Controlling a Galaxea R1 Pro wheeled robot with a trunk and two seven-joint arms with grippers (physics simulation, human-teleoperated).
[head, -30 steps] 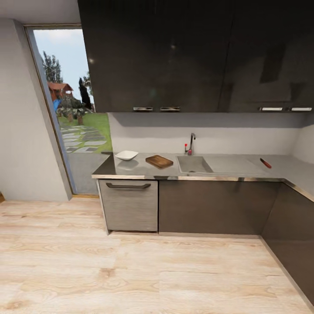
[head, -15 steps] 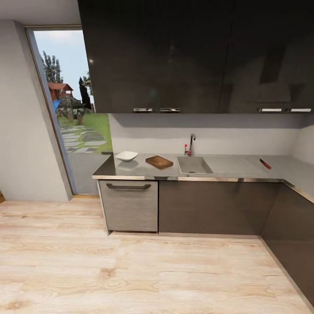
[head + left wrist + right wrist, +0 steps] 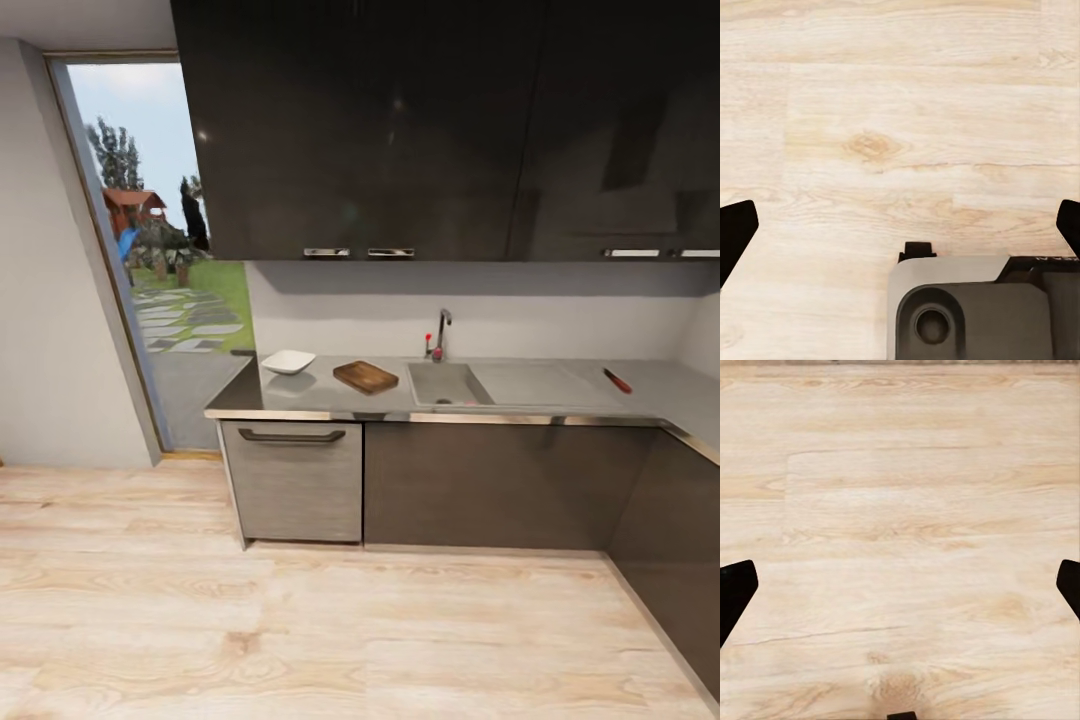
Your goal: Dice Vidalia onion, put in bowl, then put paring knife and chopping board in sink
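Across the room runs the grey countertop (image 3: 330,396). On it the white bowl (image 3: 288,361) sits at the left, with the dark brown chopping board (image 3: 366,376) beside it. Right of the board is the sink (image 3: 447,383) with its chrome tap (image 3: 440,334). The red-handled paring knife (image 3: 617,380) lies far right on the counter. The Vidalia onion is hidden inside the basin. My left gripper (image 3: 900,232) and right gripper (image 3: 900,592) hang open over the wooden floor, holding nothing.
Dark base cabinets and a grey drawer front (image 3: 292,480) stand under the counter, dark wall cabinets (image 3: 400,130) above. A glass door (image 3: 160,250) is at the left. The counter turns a corner at the right (image 3: 690,440). Part of my grey base (image 3: 975,307) is in the left wrist view.
The whole head view has shifted slightly, so the camera moved a little nearer the counter. Nothing on the counter has moved.
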